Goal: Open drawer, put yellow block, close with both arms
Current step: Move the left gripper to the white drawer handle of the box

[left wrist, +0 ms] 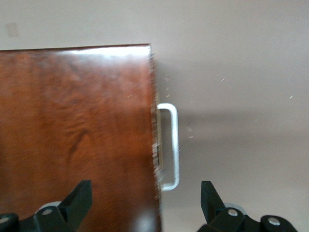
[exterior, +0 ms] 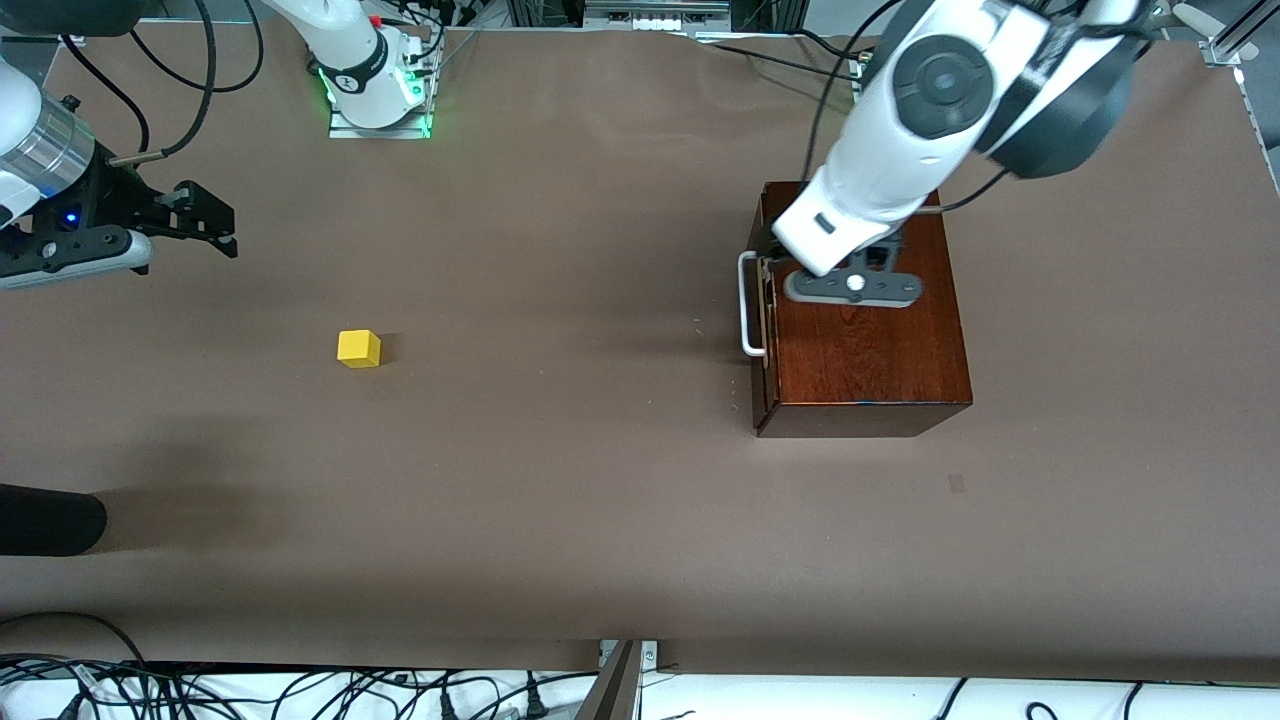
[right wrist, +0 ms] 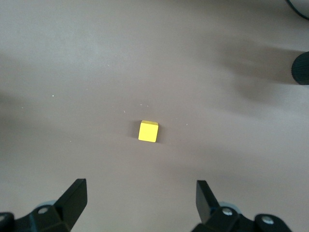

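Note:
The dark mahogany box [exterior: 870,330] stands toward the left arm's end of the table. Its drawer [exterior: 764,335] sits pushed in, with the white bar handle [exterior: 746,305] facing the right arm's end. My left gripper [left wrist: 145,200] hangs open just above the box's front edge; one finger is over the box top [left wrist: 77,130] and the other is over bare table past the handle [left wrist: 170,145]. The yellow block [exterior: 359,348] lies alone on the table toward the right arm's end. My right gripper [exterior: 222,232] hovers open and empty, farther from the front camera than the block [right wrist: 148,131].
A black rounded object [exterior: 45,520] lies at the table's edge on the right arm's end, nearer the front camera than the block. The right arm's green-lit base [exterior: 378,95] stands at the back. Cables [exterior: 300,695] run along the front edge.

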